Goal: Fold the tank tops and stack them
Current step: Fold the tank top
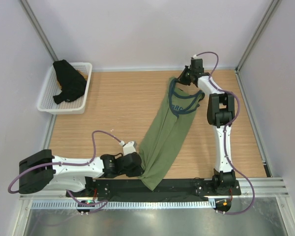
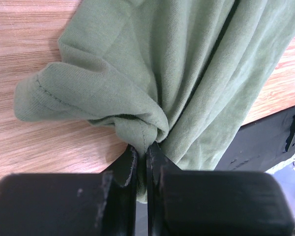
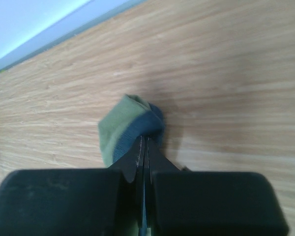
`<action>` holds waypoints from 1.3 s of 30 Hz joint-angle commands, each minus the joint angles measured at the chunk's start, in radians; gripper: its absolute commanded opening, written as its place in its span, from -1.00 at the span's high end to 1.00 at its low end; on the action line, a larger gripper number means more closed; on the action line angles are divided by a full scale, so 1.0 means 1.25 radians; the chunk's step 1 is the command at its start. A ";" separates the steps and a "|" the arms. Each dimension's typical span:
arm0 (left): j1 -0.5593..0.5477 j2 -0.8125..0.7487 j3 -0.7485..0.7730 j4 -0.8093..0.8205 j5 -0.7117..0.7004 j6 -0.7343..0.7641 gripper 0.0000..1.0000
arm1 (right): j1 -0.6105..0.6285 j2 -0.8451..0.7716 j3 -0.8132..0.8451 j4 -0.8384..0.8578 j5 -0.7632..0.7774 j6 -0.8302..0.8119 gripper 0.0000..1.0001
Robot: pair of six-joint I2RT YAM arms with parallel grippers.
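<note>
Left gripper (image 1: 137,167), nearer than the white mesh basket (image 1: 48,105) and to its right: jaws pinched nearly together on a bunched hem corner (image 2: 147,130) of the olive green tank top (image 1: 163,142). The top is soft ribbed olive cloth, gathered into long lengthwise folds, with navy trim at the neck and armholes. Its chest lettering (image 1: 179,105) is partly folded, with some letters still readable.

The long axis runs diagonally. The hem end is near and right of the basket, draped over the black base strip (image 1: 187,184) at the edge of the wooden table (image 1: 118,108). The neck end is far, about level with the basket and well to its right. Hem points at the arm bases, neck points away.

Right gripper (image 1: 183,77), at the neck end and well right of the basket: jaws closed tight on a folded bit of strap (image 3: 120,130), olive with a navy edge.

Only the top view shows the full garment and both ends held. The left wrist view shows the hem stitching and the pinch itself. The right wrist view shows only the small wad of strap against the wood.

Black tank top (image 1: 69,83): crumpled inside the basket, spilling a little over its rim.
</note>
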 commanded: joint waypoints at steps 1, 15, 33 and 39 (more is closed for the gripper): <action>-0.008 0.001 -0.023 -0.038 -0.004 -0.005 1.00 | -0.015 -0.126 -0.043 0.047 0.072 -0.001 0.98; -0.008 -0.031 -0.046 -0.034 -0.021 -0.023 0.98 | -0.081 -0.193 -0.207 0.174 -0.003 0.056 -0.05; -0.008 -0.035 -0.047 -0.035 -0.025 -0.024 0.94 | -0.009 0.002 -0.002 0.087 -0.109 0.043 -0.37; -0.007 -0.036 -0.046 -0.035 -0.025 -0.024 0.94 | -0.002 0.005 0.011 0.098 -0.076 0.042 0.31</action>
